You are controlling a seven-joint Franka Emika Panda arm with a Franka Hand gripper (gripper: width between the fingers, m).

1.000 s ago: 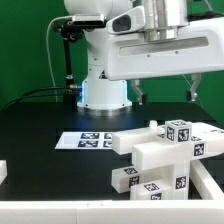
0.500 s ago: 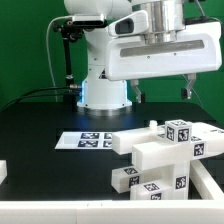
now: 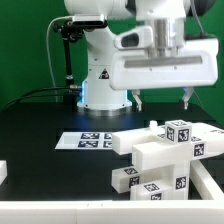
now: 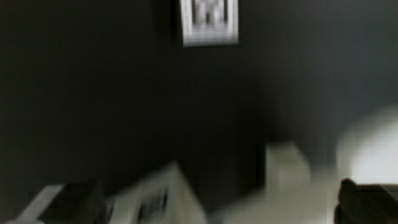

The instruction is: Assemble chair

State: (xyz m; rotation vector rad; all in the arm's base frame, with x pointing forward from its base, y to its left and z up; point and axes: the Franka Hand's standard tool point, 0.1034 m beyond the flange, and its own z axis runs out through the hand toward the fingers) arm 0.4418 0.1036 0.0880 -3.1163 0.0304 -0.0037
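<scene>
We see the black table point(image 3: 40, 120) filling the exterior view, with the white robot arm point(image 3: 105, 60) rising at twelve o'clock. Its gripper point(image 3: 163, 100) hangs above the surface with both fingers point(image 3: 187, 98) spread wide and nothing between them. At four o'clock from the table's centre, well below the gripper, sits the chair point(image 3: 165, 150), a cluster of white tagged blocks, some stacked, some lying flat. Just beside it, toward nine o'clock, the marker board point(image 3: 85, 140) lies flat on the table. A small white piece point(image 3: 3, 172) shows at the frame's eight o'clock edge. Our wrist view is blurred; we make out only a tagged white strip point(image 4: 210, 22) and pale shapes point(image 4: 302, 185) against the dark.
</scene>
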